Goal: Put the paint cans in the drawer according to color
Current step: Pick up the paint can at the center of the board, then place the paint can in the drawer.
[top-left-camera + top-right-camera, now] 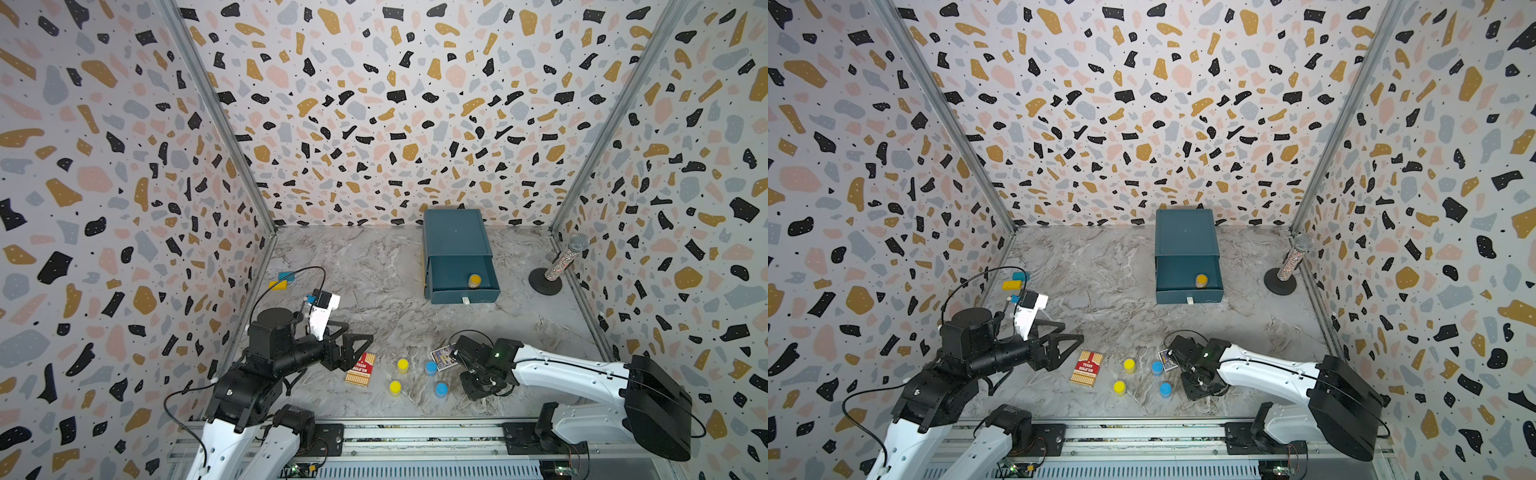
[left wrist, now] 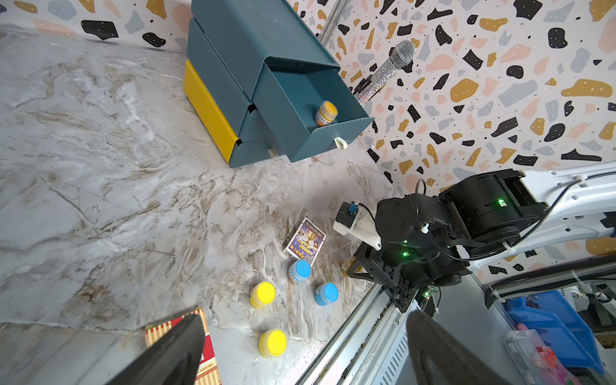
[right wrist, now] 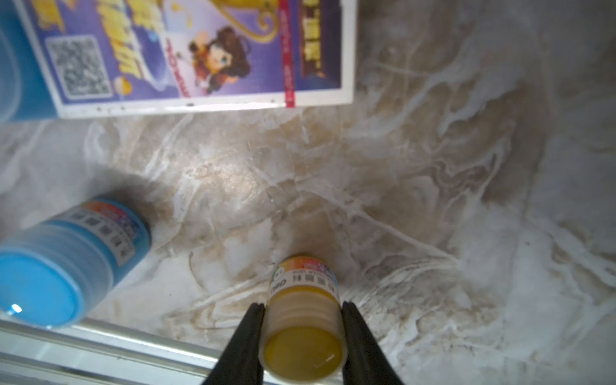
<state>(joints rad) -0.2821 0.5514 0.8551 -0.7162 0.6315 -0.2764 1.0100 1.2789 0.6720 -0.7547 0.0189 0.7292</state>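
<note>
Grasp step on the orange pot. Left gripper [image 2: 305, 316] sits lower left in both top views, fingers wide apart and empty. Just right of it lies the red card box [image 1: 360, 369], a flat striped carton. Next come the yellow cans [image 1: 402, 365] and blue cans [image 1: 431, 367]: small smooth plastic cylinders with paper labels, upright on the marbled table [image 1: 374, 270]. The purple card box [image 1: 442, 356] is glossy.

Right gripper [image 3: 302, 305] is clamped on the orange paint can [image 3: 305, 276], with black tapered fingers on both sides of its ribbed lid. The can seems to stand on the table. I should keep the squeeze centred and lift straight up, since a blue can is near.

Drawer [image 1: 455, 232], dark teal and boxy, sits upper right of centre with its top tray pulled out. The second orange can [image 1: 474, 280] is inside, so this one goes there.
</note>
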